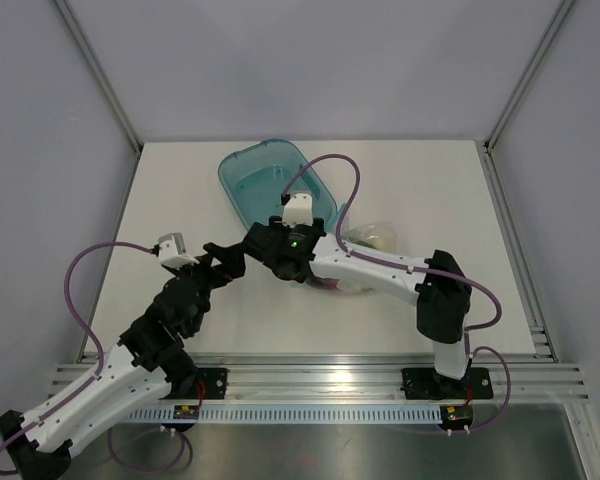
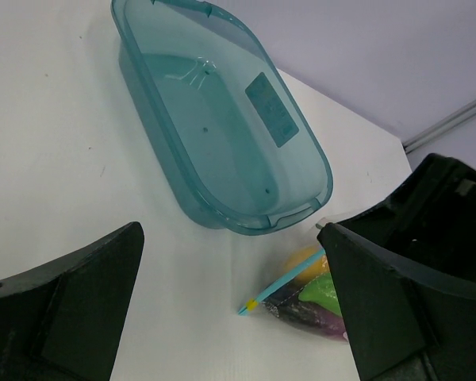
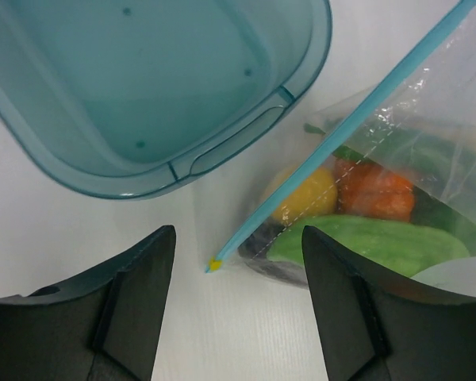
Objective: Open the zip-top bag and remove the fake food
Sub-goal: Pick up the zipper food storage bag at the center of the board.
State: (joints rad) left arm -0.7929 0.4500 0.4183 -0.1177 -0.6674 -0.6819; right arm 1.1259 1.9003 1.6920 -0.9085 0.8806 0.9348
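Observation:
The zip-top bag [image 3: 428,119] lies on the white table just beside the teal tub, its blue zip strip [image 3: 341,127] running diagonally to a yellow-tipped corner. Inside it shows fake food: a yellow lemon [image 3: 305,194], an orange-red piece [image 3: 377,190] and a green cucumber [image 3: 365,238]. My right gripper [image 3: 238,286] is open, its jaws still well above that zip corner without touching it. My left gripper [image 2: 234,309] is wide open and empty, a little way from the bag's corner [image 2: 282,287]. From above, my right arm [image 1: 380,268] hides most of the bag [image 1: 370,237].
A rigid teal tub [image 1: 275,180] stands at the back of the table, empty, right next to the bag's zip edge. The two grippers [image 1: 223,262] [image 1: 280,252] sit close together at mid-table. Grey walls enclose the table on three sides.

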